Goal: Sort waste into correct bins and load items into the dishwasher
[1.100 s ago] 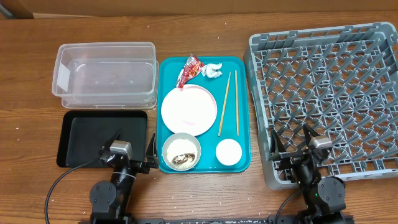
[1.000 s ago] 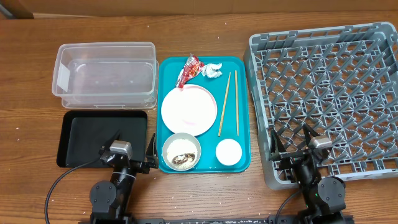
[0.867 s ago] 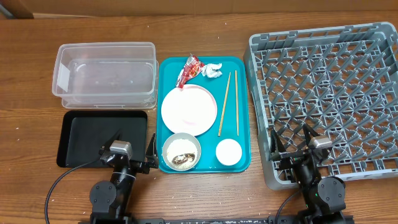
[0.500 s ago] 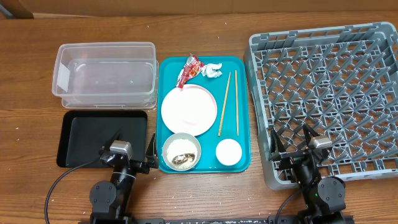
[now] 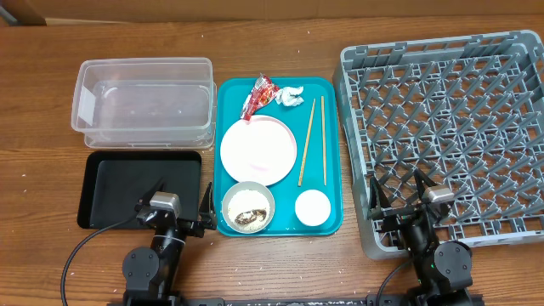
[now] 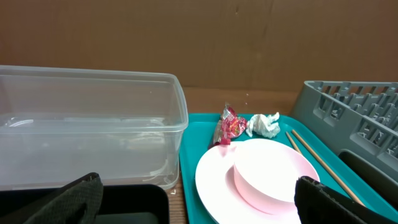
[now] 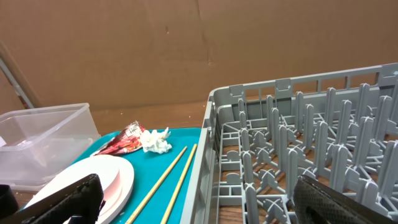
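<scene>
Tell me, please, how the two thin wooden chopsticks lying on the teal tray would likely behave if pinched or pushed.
The two thin wooden chopsticks look straight and slender, so probably stiff and light. Lying flat on the smooth teal tray, they would likely slide or roll if pushed.

From above, the dish rack (image 5: 353,59) runs off the right edge, and the scraps (image 5: 246,217) in the bowl (image 5: 225,204) are too small to tell apart. In the left wrist view the tub (image 6: 93,143) is cut at the left, the plate (image 6: 214,180) at the bottom — the black tray (image 6: 134,205) only a sliver.
</scene>
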Available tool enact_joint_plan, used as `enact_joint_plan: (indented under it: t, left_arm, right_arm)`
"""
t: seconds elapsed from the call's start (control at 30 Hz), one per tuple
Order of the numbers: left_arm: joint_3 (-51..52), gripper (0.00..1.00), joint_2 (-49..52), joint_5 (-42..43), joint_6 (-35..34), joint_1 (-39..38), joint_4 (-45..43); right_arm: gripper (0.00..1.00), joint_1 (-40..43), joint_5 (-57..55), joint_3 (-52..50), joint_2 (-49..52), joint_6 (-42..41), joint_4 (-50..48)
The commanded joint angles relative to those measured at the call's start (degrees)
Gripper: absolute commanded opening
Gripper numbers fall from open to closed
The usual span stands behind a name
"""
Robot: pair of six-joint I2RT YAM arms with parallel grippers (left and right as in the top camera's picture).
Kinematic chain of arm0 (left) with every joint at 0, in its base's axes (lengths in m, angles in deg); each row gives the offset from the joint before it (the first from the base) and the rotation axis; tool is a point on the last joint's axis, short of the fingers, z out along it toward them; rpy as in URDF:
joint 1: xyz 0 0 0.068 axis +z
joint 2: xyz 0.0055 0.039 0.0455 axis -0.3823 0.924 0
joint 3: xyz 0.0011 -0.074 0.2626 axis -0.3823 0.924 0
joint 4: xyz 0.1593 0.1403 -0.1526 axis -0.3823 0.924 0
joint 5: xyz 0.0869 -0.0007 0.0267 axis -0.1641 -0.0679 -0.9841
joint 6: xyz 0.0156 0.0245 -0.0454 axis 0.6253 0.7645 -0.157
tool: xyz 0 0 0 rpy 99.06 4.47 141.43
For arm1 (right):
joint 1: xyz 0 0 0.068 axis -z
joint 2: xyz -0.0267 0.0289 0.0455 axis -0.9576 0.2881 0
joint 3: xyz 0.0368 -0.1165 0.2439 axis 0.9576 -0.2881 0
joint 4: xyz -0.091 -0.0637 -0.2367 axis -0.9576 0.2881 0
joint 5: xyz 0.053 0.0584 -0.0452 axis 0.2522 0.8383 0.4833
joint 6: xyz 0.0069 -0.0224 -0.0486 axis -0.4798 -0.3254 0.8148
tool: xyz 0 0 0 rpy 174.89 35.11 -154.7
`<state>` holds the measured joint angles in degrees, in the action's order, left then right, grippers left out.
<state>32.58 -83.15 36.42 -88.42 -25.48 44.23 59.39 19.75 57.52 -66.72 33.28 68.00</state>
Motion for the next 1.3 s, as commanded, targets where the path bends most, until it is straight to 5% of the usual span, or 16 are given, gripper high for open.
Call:
enact_joint_plan:
  t: [0.0, 0.37, 0.63, 0.9, 1.27]
  left_arm:
    - [0.22, 1.0, -0.55, -0.46, 0.02, 0.2, 0.15]
    - [0.22, 1.0, -0.55, 8.02, -15.58, 0.2, -4.52]
    - [-1.57, 1.0, -0.55, 14.01, -16.33, 0.2, -15.32]
    - [-21.42, 1.0, 8.61, 15.54, -13.14, 0.2, 1.77]
    - [-64.3, 1.0, 47.69, 21.38, -9.22, 0.13, 34.97]
  right_arm:
    - [1.0, 0.24, 0.13, -0.57, -0.46, 0.24, -0.46]
    - [1.0, 0.11, 9.66, -0.57, -0.46, -0.07, -1.44]
    - [1.0, 0.11, 16.04, 4.28, -0.44, -10.84, -0.81]
    - [1.0, 0.11, 10.01, 24.22, 7.78, -10.78, 20.15]
    - [1.0, 0.13, 7.74, 58.93, 43.58, -10.78, 46.66]
